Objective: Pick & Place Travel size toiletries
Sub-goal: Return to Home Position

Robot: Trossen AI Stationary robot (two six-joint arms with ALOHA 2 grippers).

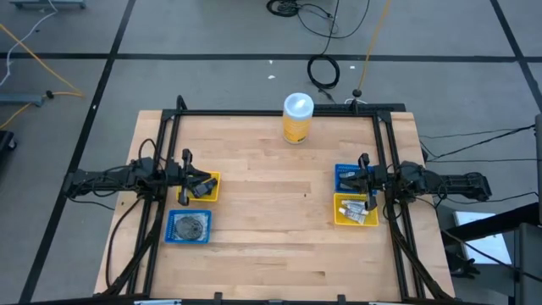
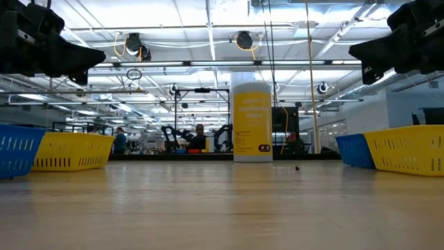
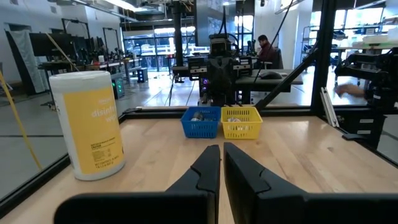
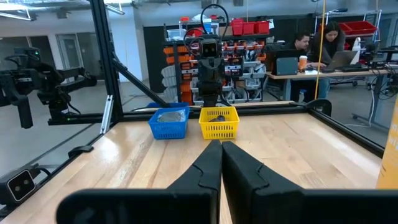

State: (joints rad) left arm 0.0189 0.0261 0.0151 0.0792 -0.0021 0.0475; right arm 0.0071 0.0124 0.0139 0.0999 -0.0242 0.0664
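Left gripper (image 3: 221, 147) and right gripper (image 4: 221, 142) hang closed, empty.

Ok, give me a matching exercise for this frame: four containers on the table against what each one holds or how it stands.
Things:
1. yellow canister
2. left-side blue bin
3. left-side yellow bin
4. right-side yellow bin

States:
A. holds whitish tubes
B. stands upright, in no bin
C. holds grey discs
D. holds black items

Pairs: 1-B, 2-C, 3-D, 4-A.
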